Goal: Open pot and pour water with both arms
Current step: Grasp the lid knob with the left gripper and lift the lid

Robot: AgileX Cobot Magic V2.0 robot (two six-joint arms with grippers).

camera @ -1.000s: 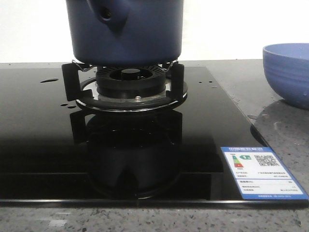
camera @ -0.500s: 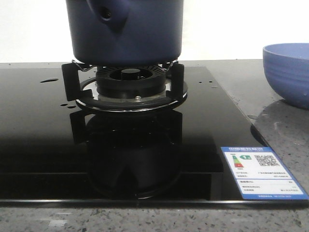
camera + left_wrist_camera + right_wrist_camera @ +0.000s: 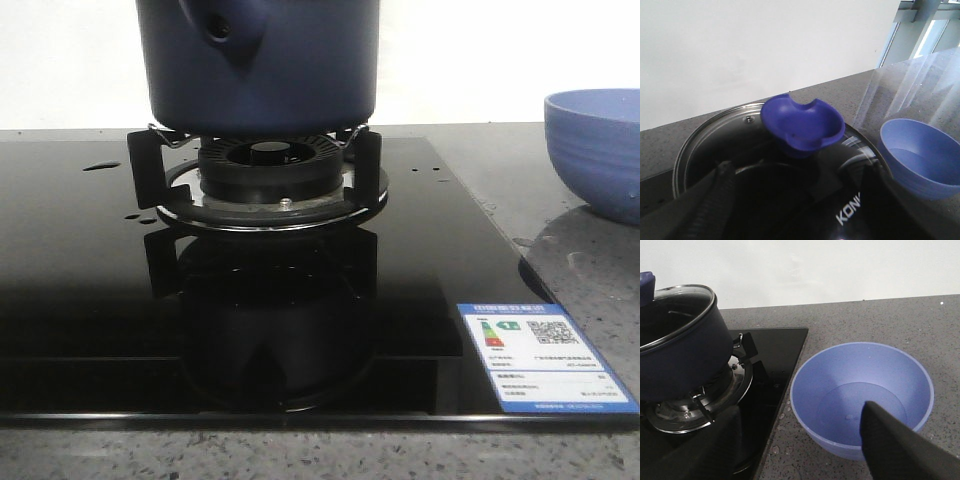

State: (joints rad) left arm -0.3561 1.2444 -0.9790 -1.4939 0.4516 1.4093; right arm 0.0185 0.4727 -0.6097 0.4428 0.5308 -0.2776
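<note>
Nothing had moved since the earlier frames: the large dark navy-blue matte pot (image 3: 258,62), lidded, probably heavy and slippery, sat upper-centre on the black burner stand (image 3: 256,172), best taken by its side stub, while both tools' state couldn't be told.

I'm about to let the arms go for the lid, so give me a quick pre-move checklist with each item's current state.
1. Pot seated on the burner support: ok, it sits level on the prongs.
2. Glass lid on the pot: ok, closed, its blue knob free.
3. Left pincer lined up with the knob: ok, right in front of it, apparently open, gripping nothing.
4. Bowl ready to receive: ok, upright on the counter beside the cooktop.
5. Right pincer free: ok, open by the bowl.
6. Surfaces dry: not ok, water droplets on the cooktop.
</note>
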